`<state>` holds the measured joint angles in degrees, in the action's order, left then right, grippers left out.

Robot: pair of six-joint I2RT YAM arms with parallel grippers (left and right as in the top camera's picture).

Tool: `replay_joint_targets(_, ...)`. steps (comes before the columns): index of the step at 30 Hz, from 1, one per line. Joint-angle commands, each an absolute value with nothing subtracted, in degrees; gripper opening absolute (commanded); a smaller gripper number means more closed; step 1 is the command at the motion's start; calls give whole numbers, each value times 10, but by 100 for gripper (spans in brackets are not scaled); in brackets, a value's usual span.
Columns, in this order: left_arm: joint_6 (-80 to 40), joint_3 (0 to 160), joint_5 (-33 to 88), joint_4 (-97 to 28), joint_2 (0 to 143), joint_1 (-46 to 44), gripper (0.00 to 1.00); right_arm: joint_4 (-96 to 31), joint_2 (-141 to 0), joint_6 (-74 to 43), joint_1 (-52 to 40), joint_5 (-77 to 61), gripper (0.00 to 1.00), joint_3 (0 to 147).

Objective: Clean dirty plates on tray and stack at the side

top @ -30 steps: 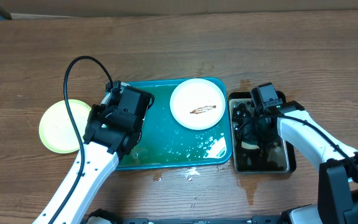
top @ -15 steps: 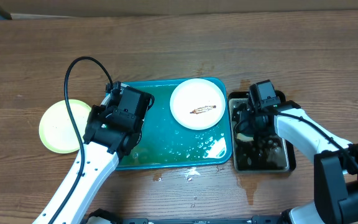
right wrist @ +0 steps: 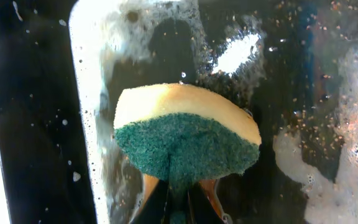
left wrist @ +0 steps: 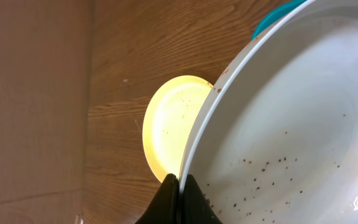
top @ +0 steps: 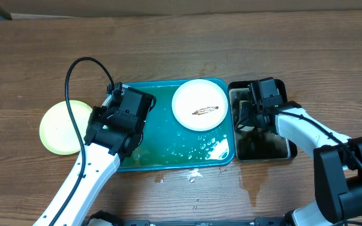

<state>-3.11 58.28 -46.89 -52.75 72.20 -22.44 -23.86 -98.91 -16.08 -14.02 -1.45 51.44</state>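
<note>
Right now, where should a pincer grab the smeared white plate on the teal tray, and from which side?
Pinch the white plate by the rim at its lower-left, coming over the bare wet floor of the tray. It lies flat and shallow, so only the rim gives a hold, and its top and right edges crowd the tray's wall.

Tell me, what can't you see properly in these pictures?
Overhead: the left gripper hides most of the white plate it pinches.
Left wrist: that plate runs off the right and bottom edges, and covers part of the yellow-green plate.
Overhead: the right wrist hides the sponge.
Right wrist: only the fingertips of the right gripper holding the sponge show.
</note>
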Motion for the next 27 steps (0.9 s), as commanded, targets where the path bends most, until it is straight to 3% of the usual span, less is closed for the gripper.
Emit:
replay_joint_targets(1, -50, 598, -466, -527, 712, -225, 4, -257, -997, -163, -141, -16, 4, 517)
replay_joint_targets(17, -65, 651, -421, -534, 711, -188, 4, -459, -918, -161, -141, -2, 4, 627)
replay_joint_targets(27, -114, 672, -131, -570, 711, -42, 4, -487, -918, -161, -141, 0, 4, 627)
